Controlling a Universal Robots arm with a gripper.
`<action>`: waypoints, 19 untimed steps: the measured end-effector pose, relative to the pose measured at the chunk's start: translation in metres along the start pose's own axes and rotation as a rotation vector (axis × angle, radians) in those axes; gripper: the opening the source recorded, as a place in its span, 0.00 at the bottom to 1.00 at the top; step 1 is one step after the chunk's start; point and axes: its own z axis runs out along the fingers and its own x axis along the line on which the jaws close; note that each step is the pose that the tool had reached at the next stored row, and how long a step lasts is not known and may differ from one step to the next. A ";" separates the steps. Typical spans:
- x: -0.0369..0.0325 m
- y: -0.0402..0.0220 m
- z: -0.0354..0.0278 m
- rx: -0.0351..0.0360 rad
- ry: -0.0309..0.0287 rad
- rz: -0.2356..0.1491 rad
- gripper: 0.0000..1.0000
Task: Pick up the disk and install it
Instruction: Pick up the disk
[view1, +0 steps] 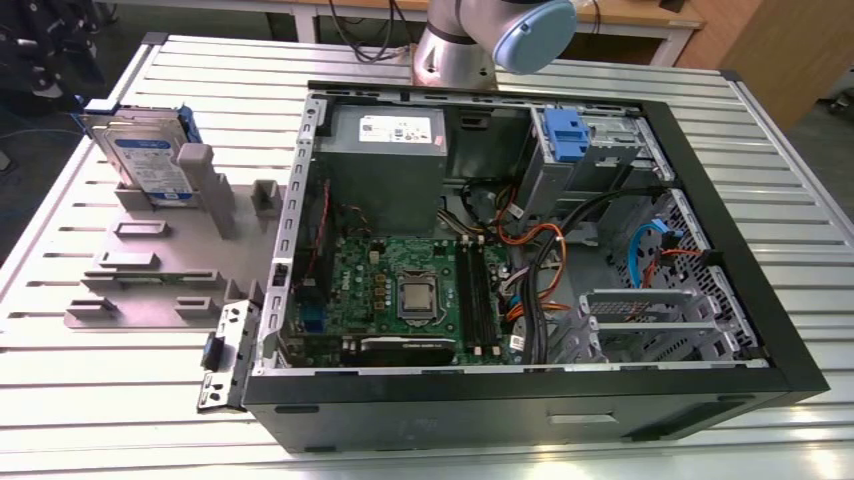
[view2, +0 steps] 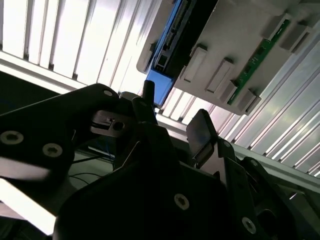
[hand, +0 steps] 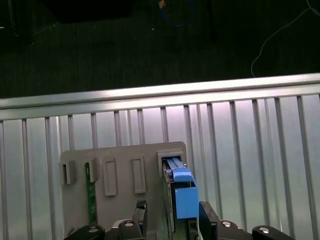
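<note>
Slatted metal table (view1: 80, 400): the disk (view1: 144, 160), upper left in the exterior view, stands in a grey holder (view1: 160, 270); the gripper (hand: 175, 214) is part open, holding nothing.

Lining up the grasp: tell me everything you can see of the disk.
The flat silver hard disk with a blue-and-white label stands on edge in a slot of the grey plastic holder block, at the exterior view's left of the open black computer case. A blue plastic carrier rail frames it. Only the holder touches it.
</note>
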 end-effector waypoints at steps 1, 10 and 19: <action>0.0000 0.0000 0.0005 0.0001 0.0000 -0.001 0.53; 0.0001 -0.0001 0.0054 0.0023 -0.0001 -0.004 0.53; 0.0002 -0.0003 0.0090 0.0030 0.0000 -0.007 0.53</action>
